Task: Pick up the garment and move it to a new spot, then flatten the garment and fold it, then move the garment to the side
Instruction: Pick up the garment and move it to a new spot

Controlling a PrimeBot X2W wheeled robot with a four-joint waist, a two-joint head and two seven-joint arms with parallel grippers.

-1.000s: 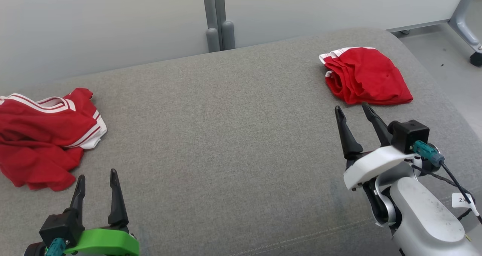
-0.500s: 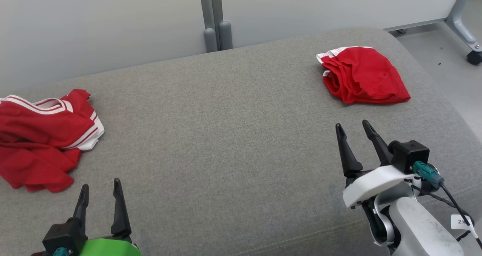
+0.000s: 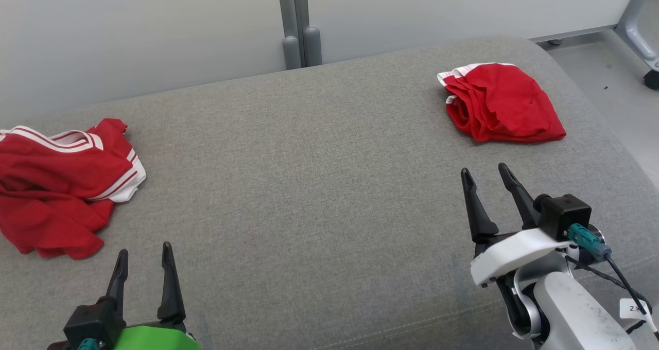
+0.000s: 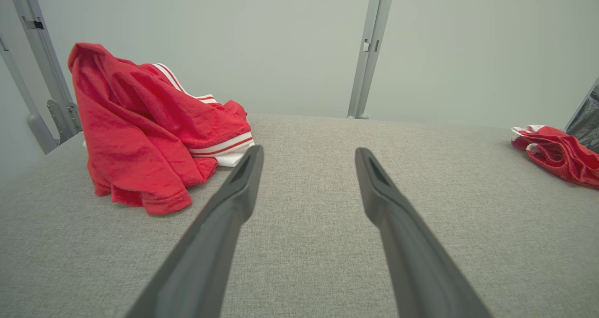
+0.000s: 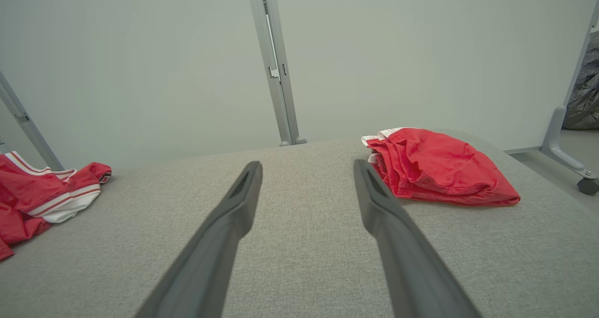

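Grey bench bears crumpled garment and folded garment.

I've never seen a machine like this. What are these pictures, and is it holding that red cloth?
It is a two-armed robot. One picture comes from a camera on its head, looking down; the other two from cameras on its wrists, looking along each arm's dark fingers. On the grey padded surface lie a crumpled red garment at the robot's left and a folded red garment at its far right. The left gripper and right gripper both stand with jaws open, holding nothing.
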